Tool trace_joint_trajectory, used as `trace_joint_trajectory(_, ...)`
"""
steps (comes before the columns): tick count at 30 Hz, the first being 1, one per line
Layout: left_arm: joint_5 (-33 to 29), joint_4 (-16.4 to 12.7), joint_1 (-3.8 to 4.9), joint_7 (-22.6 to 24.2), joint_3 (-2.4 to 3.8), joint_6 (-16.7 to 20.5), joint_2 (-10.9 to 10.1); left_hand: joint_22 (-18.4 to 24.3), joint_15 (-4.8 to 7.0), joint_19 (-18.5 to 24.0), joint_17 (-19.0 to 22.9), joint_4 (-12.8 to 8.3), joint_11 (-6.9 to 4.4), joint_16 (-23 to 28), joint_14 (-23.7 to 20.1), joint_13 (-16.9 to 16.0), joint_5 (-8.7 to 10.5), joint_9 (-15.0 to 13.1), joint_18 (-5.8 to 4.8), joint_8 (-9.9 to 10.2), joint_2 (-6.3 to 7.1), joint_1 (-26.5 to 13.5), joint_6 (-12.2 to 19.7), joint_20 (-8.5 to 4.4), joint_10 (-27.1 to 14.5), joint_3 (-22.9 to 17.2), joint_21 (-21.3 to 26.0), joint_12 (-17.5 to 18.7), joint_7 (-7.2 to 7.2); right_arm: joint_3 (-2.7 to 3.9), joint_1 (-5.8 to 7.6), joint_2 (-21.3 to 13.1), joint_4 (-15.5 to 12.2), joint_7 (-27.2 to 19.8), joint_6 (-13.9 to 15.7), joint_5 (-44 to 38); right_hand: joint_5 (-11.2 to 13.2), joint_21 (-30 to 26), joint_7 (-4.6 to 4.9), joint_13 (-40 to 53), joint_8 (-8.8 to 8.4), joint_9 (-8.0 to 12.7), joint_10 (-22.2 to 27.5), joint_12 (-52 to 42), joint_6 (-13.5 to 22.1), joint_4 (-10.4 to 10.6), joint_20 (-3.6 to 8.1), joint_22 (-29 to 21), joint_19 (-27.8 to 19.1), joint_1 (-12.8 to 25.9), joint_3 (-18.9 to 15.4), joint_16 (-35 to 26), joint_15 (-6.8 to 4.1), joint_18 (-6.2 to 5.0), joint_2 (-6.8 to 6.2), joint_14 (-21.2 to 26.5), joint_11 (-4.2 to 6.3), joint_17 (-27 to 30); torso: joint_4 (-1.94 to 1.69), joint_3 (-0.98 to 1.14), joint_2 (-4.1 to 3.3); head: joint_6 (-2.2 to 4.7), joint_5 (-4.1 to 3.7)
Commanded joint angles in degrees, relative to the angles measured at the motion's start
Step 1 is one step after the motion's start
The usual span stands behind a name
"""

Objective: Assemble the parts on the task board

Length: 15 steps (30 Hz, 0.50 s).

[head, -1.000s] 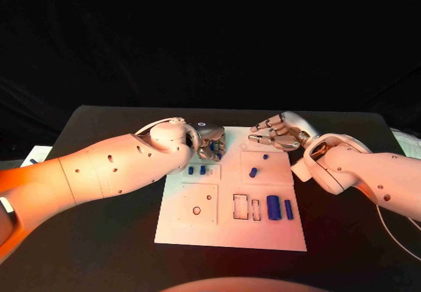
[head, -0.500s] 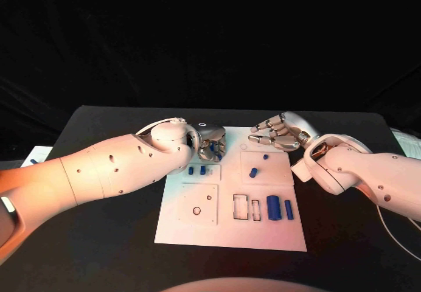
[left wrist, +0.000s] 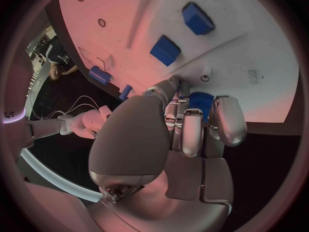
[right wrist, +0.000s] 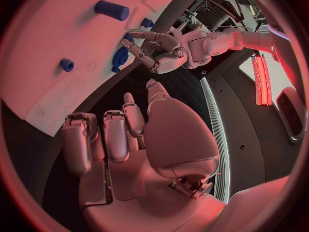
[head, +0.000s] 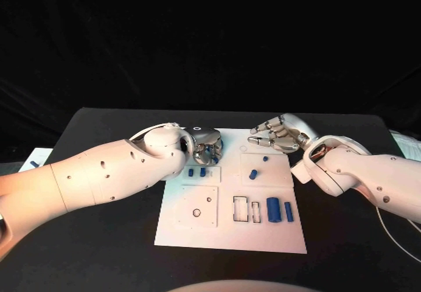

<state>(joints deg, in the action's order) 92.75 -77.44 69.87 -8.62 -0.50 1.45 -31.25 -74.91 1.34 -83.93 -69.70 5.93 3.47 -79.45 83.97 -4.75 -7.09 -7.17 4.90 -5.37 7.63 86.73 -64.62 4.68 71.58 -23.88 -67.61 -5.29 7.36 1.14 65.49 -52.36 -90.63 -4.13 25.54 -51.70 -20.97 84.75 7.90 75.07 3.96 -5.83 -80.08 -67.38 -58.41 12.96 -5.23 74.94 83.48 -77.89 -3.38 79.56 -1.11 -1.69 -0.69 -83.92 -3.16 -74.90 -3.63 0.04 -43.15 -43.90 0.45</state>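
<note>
The white task board [head: 230,231] lies in the middle of the black table. My left hand [head: 206,146] is over its far left corner, fingers curled round a blue part [left wrist: 201,102], which also appears under that hand as the blue part [right wrist: 120,56]. My right hand [head: 279,135] hovers at the board's far right corner, fingers loosely bent and holding nothing [right wrist: 122,134]. Two small blue parts [head: 196,173] stand just in front of the left hand. Two more [head: 252,173] sit on the right square. A thick blue cylinder [head: 273,208] and a thin one [head: 288,210] lie nearer me.
Empty rectangular slots [head: 240,207] and a plate with a round hole [head: 196,211] take up the board's near half. A white sheet [head: 35,157] lies at the table's left edge. Both forearms cross the table on either side of the board.
My left forearm has shifted a little while its hand stays over the far left corner with the blue part. The right hand has barely moved.
</note>
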Motion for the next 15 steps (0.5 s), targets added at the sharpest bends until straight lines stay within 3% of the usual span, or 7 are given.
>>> trace_joint_trajectory(1, -1.03, -0.82, -0.13, 0.61, 0.3, 2.14, -0.92, -9.59, -0.31, -1.88, 0.13, -0.11, 0.22, -0.25, 2.06, 0.05, -0.25, 0.06, -1.15, 0.33, 0.26, -0.77, -0.16, -0.07, 0.04, -0.63, -0.24, 0.35, 0.25, 0.0, -0.05, 0.02, 0.05, -0.28, -0.67, -0.35, -0.37, -0.28, 0.01, 1.76, 0.01, -0.06, -0.09, -0.14, -0.15, 0.06, -0.01, 6.48, -0.4, 0.05, -0.27, -0.11, -0.03, -0.67, 0.49, -3.31, 0.21, -3.49, -0.02, -0.01, -0.02, 0.51, -0.24)
trace_joint_trajectory(9, -2.3, -3.72, -0.13, 1.37, 1.34, 5.1, -3.98, -9.7, -0.37, -1.93, 0.09, -0.33, 0.26, -0.34, 2.1, -0.03, -0.02, 0.06, -1.18, 0.46, 0.69, -1.49, -0.44, -0.01, 0.35, -1.36, -0.44, 0.64, 0.34, 0.0, -0.08, -0.08, 0.09, -0.36, -0.67, -0.28, -0.44, -0.32, 0.0, 1.76, 0.03, -0.07, -0.09, -0.14, -0.2, 0.08, -0.01, 6.42, -0.45, 0.05, -0.3, -0.2, -0.04, -0.68, 0.52, -3.29, 0.22, -3.4, 0.04, 0.0, -0.12, 0.69, -0.13)
trace_joint_trajectory(15, -3.87, -5.62, -0.16, 1.84, 1.78, 6.94, -6.39, -9.81, -0.36, -2.01, 0.04, -0.46, 0.25, -0.39, 2.12, -0.07, 0.06, 0.06, -1.24, 0.49, 0.8, -1.66, -0.58, 0.0, 0.46, -1.61, -0.82, 0.73, 0.35, 0.0, -0.13, -0.11, 0.14, -0.41, -0.66, -0.2, -0.44, -0.32, 0.0, 1.76, 0.03, -0.07, -0.09, -0.14, -0.2, 0.08, -0.01, 6.42, -0.45, 0.05, -0.3, -0.2, -0.04, -0.68, 0.52, -3.29, 0.22, -3.4, 0.02, -0.01, -0.11, 0.84, 0.13)
